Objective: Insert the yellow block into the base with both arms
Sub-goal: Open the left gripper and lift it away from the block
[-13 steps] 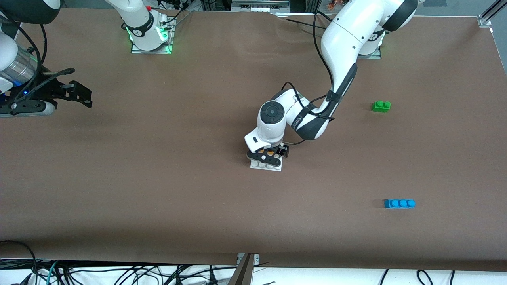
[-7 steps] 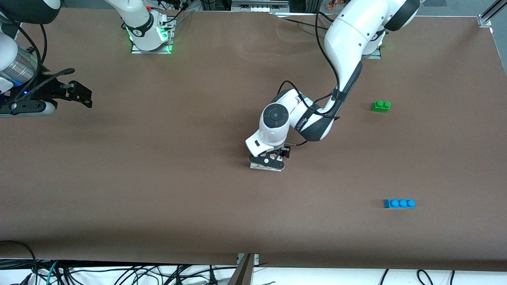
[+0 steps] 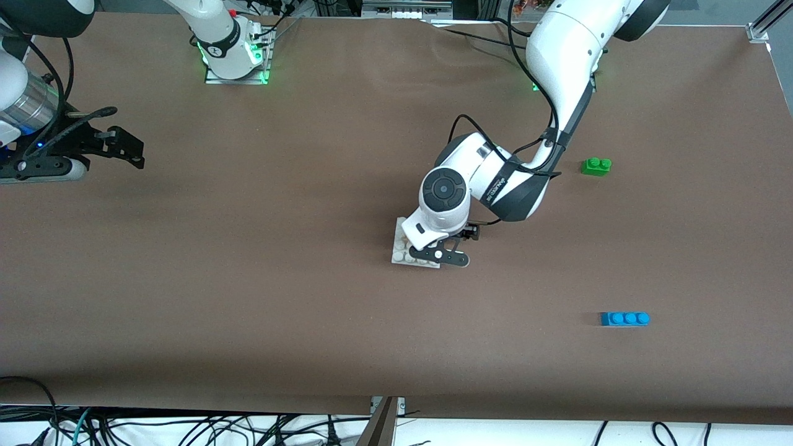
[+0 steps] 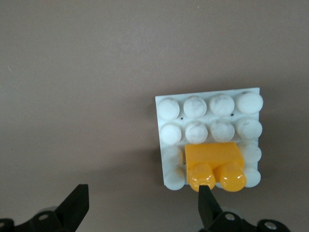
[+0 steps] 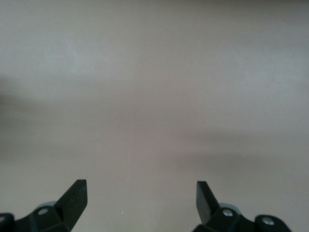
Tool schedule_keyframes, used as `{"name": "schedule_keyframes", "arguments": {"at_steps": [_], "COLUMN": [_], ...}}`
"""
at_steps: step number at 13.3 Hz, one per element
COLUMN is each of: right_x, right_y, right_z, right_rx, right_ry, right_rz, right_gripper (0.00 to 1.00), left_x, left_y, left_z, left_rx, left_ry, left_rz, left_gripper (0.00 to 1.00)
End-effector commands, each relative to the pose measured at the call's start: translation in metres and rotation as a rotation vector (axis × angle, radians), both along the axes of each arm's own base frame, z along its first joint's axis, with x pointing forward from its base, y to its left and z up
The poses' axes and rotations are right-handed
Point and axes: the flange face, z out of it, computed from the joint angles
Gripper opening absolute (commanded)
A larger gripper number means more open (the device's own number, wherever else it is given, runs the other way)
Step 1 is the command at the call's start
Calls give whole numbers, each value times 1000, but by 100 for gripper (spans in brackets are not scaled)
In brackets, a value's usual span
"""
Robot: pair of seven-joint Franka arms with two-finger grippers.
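Observation:
In the left wrist view the yellow block (image 4: 212, 159) sits pressed onto the studs of the white base (image 4: 195, 107), at one edge of the plate. My left gripper (image 4: 143, 205) is open with nothing held; one fingertip (image 4: 206, 203) hangs just over the block's stud and the other over bare table. In the front view the left gripper (image 3: 441, 256) hovers over the base (image 3: 401, 248) at the edge toward the left arm's end, and the wrist hides the yellow block. My right gripper (image 3: 127, 148) waits open at the right arm's end of the table, over bare table (image 5: 141, 203).
A green two-stud brick (image 3: 596, 166) lies toward the left arm's end of the table. A blue three-stud brick (image 3: 624, 318) lies nearer the front camera than it. Cables hang along the table's front edge (image 3: 186, 427).
The left arm has shifted toward its own end of the table, off the middle of the base, uncovering more of the white plate. The right arm has not moved.

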Motion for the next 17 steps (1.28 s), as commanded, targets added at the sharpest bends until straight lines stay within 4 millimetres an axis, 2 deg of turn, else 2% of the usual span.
{"name": "schedule_keyframes", "arguments": {"at_steps": [1,3,6,9,12,14,16,17], "right_x": [2,2,2,1,1,1,1,1], "right_y": [1,2,2,2,2,2,2,2], "right_z": [6,6,6,5,5,5,4,5], "right_rx": [9,10,13,13,13,13,13,13], "right_ry": [-3,-3,-2,2,5,5,7,5], "right_rz": [-3,-3,-3,-5,-3,-3,-3,-3], "right_gripper": [100,100,100,100,100,100,100,100], "left_x": [0,15,42,49,35,25,6,-11], "left_y": [9,37,110,178,237,282,316,327], "left_z": [16,50,117,186,254,290,319,325], "left_rx": [4,0,-5,-1,-9,-103,-141,-118], "left_ry": [26,0,-32,-64,-56,-35,-61,-68], "left_rz": [-10,35,139,219,189,189,188,195], "left_gripper": [100,100,100,100,100,100,100,100]}}
